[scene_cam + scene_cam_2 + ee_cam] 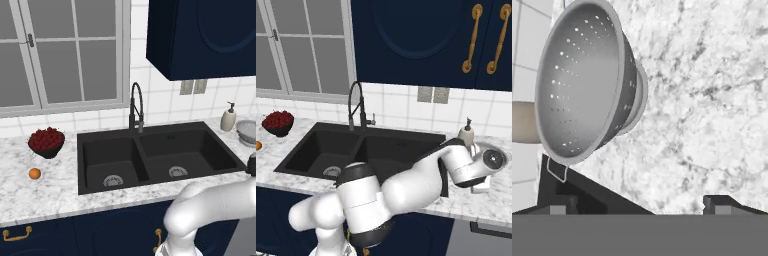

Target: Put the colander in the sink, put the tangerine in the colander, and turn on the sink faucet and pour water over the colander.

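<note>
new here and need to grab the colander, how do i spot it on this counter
Find the black double sink in the marble counter, then look past its right end. Beside the beige soap dispenser sits the colander, a pale grey metal bowl. Its rows of small holes set it apart from the dark bowl of red berries at the far left.

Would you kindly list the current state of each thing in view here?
White-grey perforated metal colander: empty, on the marble counter right of the sink.
Matte black double-basin sink: both basins empty.
Tall black gooseneck faucet: no water running.
Small orange tangerine: on the counter left of the sink.
Two-finger gripper: open, holding nothing, near the colander.
</note>
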Controlling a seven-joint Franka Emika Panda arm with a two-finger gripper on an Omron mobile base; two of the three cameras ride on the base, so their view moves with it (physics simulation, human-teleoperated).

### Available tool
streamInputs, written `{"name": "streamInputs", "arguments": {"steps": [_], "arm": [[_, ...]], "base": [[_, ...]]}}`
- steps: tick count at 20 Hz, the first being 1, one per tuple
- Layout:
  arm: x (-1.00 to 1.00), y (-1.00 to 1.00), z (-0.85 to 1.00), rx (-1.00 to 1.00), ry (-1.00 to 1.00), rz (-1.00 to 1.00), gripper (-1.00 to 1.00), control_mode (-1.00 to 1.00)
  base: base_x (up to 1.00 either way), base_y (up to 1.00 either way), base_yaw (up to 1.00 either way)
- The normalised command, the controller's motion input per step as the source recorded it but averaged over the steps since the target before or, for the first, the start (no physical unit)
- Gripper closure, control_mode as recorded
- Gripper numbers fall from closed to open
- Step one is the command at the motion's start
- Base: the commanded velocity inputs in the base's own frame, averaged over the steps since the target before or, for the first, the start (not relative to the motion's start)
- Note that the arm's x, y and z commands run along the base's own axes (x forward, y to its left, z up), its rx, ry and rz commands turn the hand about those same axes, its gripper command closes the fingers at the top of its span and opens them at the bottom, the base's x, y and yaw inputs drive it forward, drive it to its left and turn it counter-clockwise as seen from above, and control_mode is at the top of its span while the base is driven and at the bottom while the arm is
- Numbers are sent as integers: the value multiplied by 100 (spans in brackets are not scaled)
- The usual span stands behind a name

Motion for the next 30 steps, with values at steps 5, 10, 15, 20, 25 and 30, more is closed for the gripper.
{"name": "streamInputs", "arguments": {"steps": [5, 10, 15, 20, 25, 30], "arm": [[49, -45, -32, 6, -4, 0, -100, -100], [49, -36, -39, 3, -2, 0, -100, -100], [56, -31, -34, 1, -2, 0, -100, -100], [50, -32, -29, 2, -3, -1, -100, -100], [22, -19, -20, 0, -5, -2, -100, -100], [40, -2, -44, 0, 0, -4, 100, -100]], "base": [[0, 0, 0], [0, 0, 0], [0, 0, 0], [0, 0, 0], [0, 0, 0], [0, 0, 0]]}}
